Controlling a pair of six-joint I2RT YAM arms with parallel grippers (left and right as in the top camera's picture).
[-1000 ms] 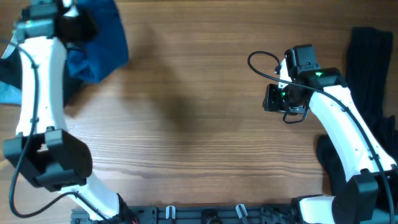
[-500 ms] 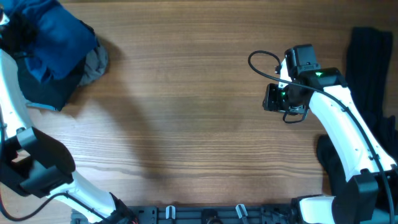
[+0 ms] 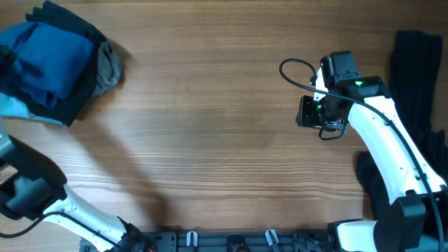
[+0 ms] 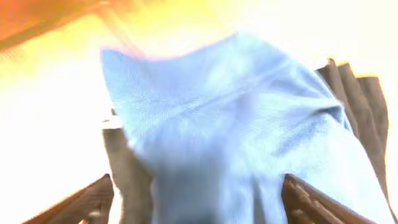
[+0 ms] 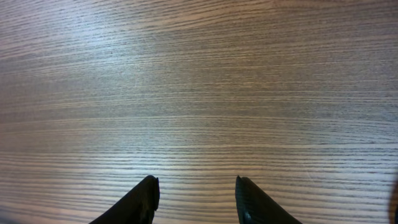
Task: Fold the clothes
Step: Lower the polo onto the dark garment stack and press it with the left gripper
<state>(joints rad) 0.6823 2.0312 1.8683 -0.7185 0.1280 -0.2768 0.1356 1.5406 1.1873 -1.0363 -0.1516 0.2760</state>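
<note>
Right end effector (image 3: 304,112) well apart from the clothes (image 3: 49,59), far left.

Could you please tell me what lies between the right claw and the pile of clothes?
Nothing: the overhead view shows only bare wooden table between the right claw and the pile of clothes at the far left corner.

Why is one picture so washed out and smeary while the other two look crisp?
Left wrist view: blown out to orange-white glare, the pale-looking cloth smeared, perhaps by motion. Overhead view: even light, the clothes pile sharp. Right wrist view: crisp wood grain on the table, the right gripper a dark silhouette.
</note>
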